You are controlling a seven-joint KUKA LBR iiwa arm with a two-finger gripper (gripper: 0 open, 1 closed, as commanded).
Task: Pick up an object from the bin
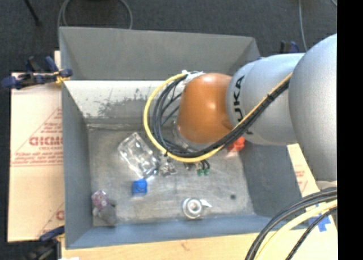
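Clear plastic piece (135,154) slants upper-left to lower-right beside the tool (166,168); its state cannot be told.

A clear plastic piece (135,152) (crumpled, see-through, glinting) lies on the floor of the grey bin (227,194), left of centre, apart from every wall

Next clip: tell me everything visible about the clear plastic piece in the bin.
The clear plastic piece looks like a crumpled, see-through wrapper, glossy with white glints. It lies on the bin floor, left of centre, slanting from upper left to lower right. Its lower right end reaches the arm's cables; contact there cannot be judged. A small blue block sits just below it.
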